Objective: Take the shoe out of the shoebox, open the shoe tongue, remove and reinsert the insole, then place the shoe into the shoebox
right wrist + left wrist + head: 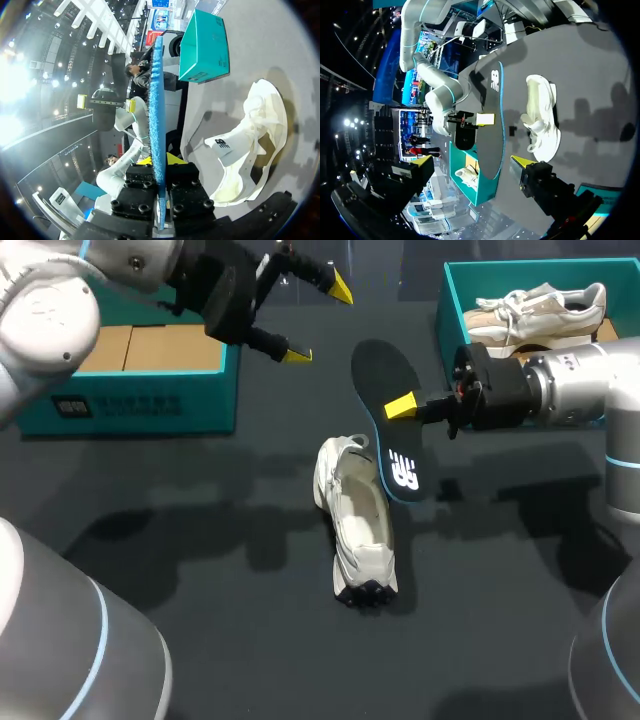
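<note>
1. The insole point(388, 425), dark on top with a blue rim, is held off the table. Both fingers of the right gripper point(400, 408) clamp it from two sides near its middle. In the right wrist view its textured blue underside stands edge-on, straight ahead of that gripper.
2. The white shoe point(358, 530) lies on the dark table point(200, 570), below the right gripper and a little to its side. Its mouth gapes upward. One end sits close to the logo end of the held insole; whether they touch I cannot tell.
3. The left gripper point(318, 320) hangs above the table with its fingers spread wide and nothing between them. It is across the insole from the right gripper. In the left wrist view the insole and the shoe both lie ahead of it.
4. A teal shoebox point(455, 300) stands just behind the right gripper's wrist, with a second pale shoe point(545, 310) inside.
5. Another teal box point(130, 400) sits beside and below the left gripper, its cardboard-brown inside showing.
</note>
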